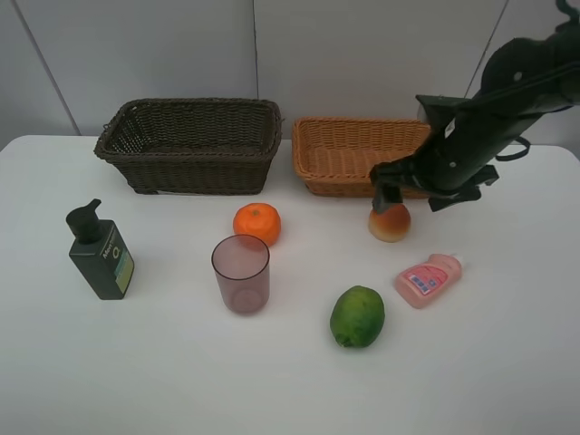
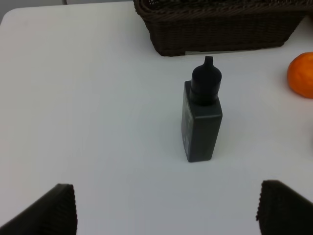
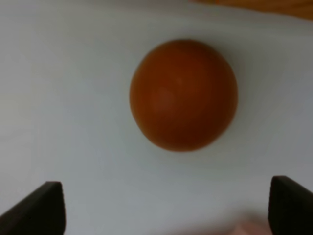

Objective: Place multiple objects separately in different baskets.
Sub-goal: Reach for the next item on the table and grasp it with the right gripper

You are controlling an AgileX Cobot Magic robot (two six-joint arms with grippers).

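My right gripper [image 1: 391, 194] hangs open just above the golden-brown bread bun, in front of the light tan basket [image 1: 358, 154]. In the right wrist view the bun [image 3: 183, 95] lies on the table beyond the open gripper [image 3: 166, 208], not touched. My left gripper [image 2: 166, 210] is open and empty, some way from the dark green pump bottle [image 2: 201, 117]; it does not show in the high view. The pump bottle [image 1: 100, 252] stands at the left. The dark brown basket [image 1: 190, 145], tangerine [image 1: 256, 223], mauve cup [image 1: 241, 274], lime [image 1: 357, 316] and pink bottle [image 1: 428, 277] are on the table.
Both baskets hold nothing that I can see. The white table [image 1: 507, 362] ends close to the right arm's side. In the left wrist view the dark basket [image 2: 220, 24] and the tangerine [image 2: 301, 74] lie beyond the pump bottle.
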